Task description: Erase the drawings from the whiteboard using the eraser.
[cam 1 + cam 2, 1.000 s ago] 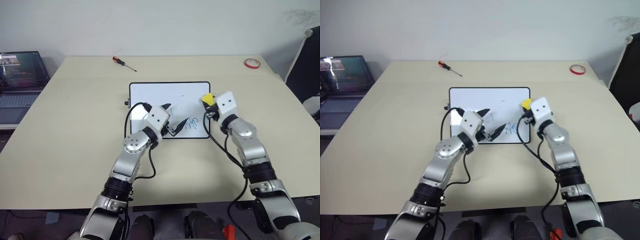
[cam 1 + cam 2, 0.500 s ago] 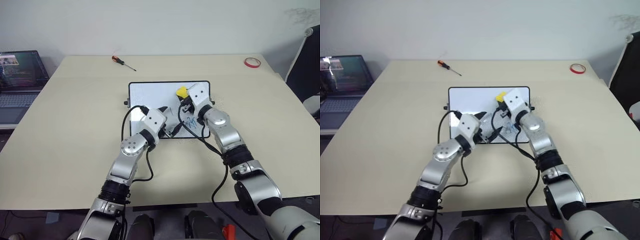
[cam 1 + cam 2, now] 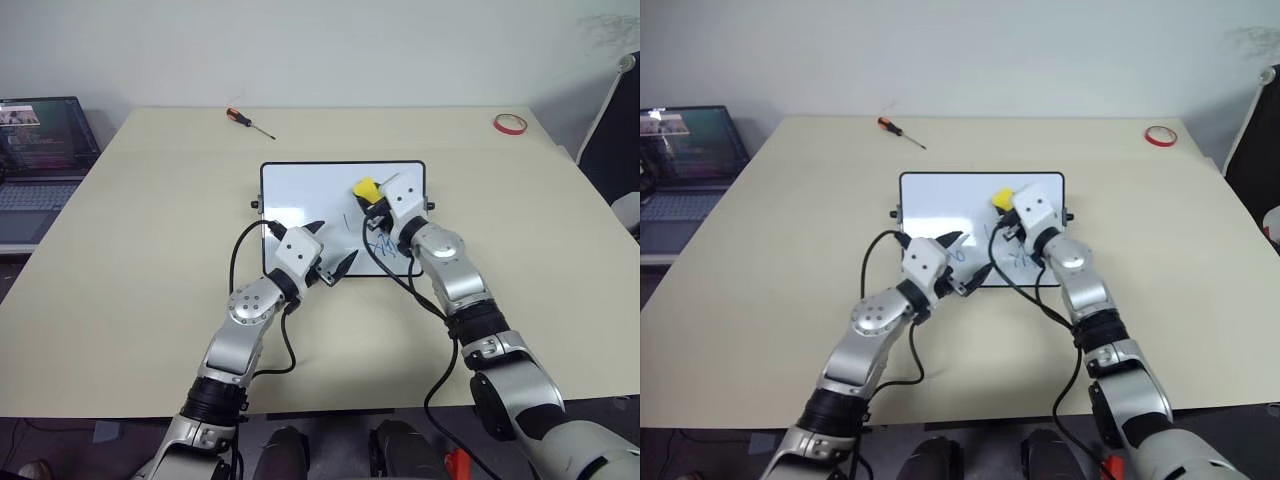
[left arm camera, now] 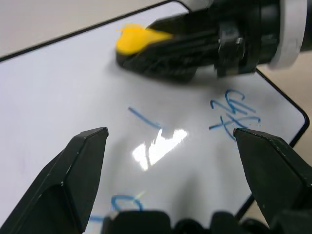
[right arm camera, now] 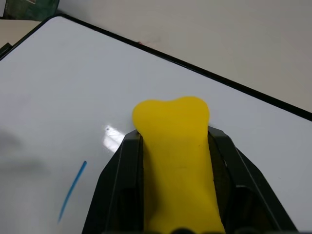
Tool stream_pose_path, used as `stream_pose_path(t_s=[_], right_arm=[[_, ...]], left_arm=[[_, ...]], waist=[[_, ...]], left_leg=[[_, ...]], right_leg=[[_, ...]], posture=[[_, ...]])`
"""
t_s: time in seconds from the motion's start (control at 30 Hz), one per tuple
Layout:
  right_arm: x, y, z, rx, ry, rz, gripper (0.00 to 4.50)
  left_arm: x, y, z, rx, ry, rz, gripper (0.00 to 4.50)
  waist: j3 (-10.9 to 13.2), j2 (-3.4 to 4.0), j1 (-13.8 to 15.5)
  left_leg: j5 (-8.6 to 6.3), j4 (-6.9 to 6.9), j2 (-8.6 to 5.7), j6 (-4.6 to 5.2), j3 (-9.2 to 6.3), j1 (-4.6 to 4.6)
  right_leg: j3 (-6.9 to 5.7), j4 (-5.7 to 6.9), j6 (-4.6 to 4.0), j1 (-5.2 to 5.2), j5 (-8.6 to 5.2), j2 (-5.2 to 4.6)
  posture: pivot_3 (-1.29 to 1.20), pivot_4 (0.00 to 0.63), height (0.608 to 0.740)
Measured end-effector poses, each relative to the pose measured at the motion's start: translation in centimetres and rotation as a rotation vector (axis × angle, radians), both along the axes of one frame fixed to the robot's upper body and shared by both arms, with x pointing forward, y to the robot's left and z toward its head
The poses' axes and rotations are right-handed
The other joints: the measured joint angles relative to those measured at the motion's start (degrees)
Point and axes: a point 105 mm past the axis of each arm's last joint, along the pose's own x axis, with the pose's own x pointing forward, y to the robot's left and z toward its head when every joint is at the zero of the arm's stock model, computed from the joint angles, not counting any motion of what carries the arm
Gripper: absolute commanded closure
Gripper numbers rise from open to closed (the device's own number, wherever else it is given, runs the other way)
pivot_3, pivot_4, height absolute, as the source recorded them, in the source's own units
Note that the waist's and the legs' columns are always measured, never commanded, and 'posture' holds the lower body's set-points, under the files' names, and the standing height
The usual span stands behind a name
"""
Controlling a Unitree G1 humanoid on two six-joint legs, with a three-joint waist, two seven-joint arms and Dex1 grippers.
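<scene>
At frame centre, our right gripper (image 3: 372, 203) clamps the yellow eraser (image 3: 364, 188) over the whiteboard (image 3: 300, 190); left gripper (image 3: 330, 250) spread empty; we should press flat and sweep across the blue drawings (image 3: 385, 243).

The whiteboard (image 3: 300, 192) lies flat on the tabletop (image 3: 150, 260). The right end effector (image 3: 368, 196) grips the yellow eraser (image 3: 364, 187) over it. The left end effector (image 3: 331, 247), fingers apart, hovers near the blue drawings (image 3: 385, 243).

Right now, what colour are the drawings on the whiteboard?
Blue; the drawings show best in the left wrist view.
</scene>
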Motion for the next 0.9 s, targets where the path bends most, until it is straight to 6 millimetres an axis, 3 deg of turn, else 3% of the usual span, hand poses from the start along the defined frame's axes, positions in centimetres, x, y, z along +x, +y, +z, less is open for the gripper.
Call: stream_pose_path(t_s=[0.27,0.4,0.5,0.67,0.8,0.9], right_arm=[[-1.6,-2.6,1.3,0.059,-0.026,-0.026,3.20],[-3.7,-4.8,2.9,0.095,-0.066,-0.034,3.20],[-6.0,-7.2,2.7,0.092,-0.062,-0.063,3.20],[-10.2,-10.1,0.0,0.040,0.038,-0.110,3.20],[-14.5,-11.9,-4.4,-0.069,0.183,-0.114,3.20],[-16.2,-12.7,-6.8,-0.093,0.265,-0.123,3.20]], left_arm=[[-1.3,0.9,-1.0,0.007,0.023,0.008,0.00],[-2.0,1.1,-0.9,-0.009,0.018,0.005,0.00],[-2.4,1.4,-1.1,-0.012,0.026,0.008,0.00],[-3.0,1.6,-1.3,-0.015,0.032,0.005,0.00],[-3.3,2.2,-1.6,-0.022,0.045,0.021,0.00],[-3.3,2.2,-1.6,-0.025,0.045,0.023,0.00]], waist=[[0.1,0.07,0.3],[0.1,0.07,0.9],[0.1,0.07,1.3],[0.1,0.08,1.4],[0.1,0.07,1.4],[0.1,0.09,1.1]], left_leg=[[0.00,-0.03,0.00,0.00,-0.08,-0.38],[-0.01,-0.04,0.00,0.01,-0.11,-0.43],[-0.01,-0.07,-0.01,0.02,-0.14,-0.44],[-0.01,-0.06,-0.04,0.02,-0.16,-0.42],[-0.02,-0.09,-0.05,0.02,-0.25,-0.35],[-0.02,-0.07,-0.11,0.02,-0.14,-0.25]], right_leg=[[-0.06,-0.18,0.00,-0.26,0.00,-0.02],[-0.09,-0.26,0.00,-0.27,0.00,-0.03],[-0.11,-0.33,0.00,-0.24,0.00,-0.03],[-0.12,-0.37,0.01,-0.19,0.00,-0.03],[-0.23,-0.59,0.01,0.02,-0.01,0.00],[-0.14,-0.57,0.04,0.06,0.00,0.05]], posture=[[0.00,0.150,0.740],[0.00,0.150,0.740],[0.00,0.150,0.740],[0.00,0.150,0.740],[0.00,0.150,0.740],[0.00,0.150,0.740]])
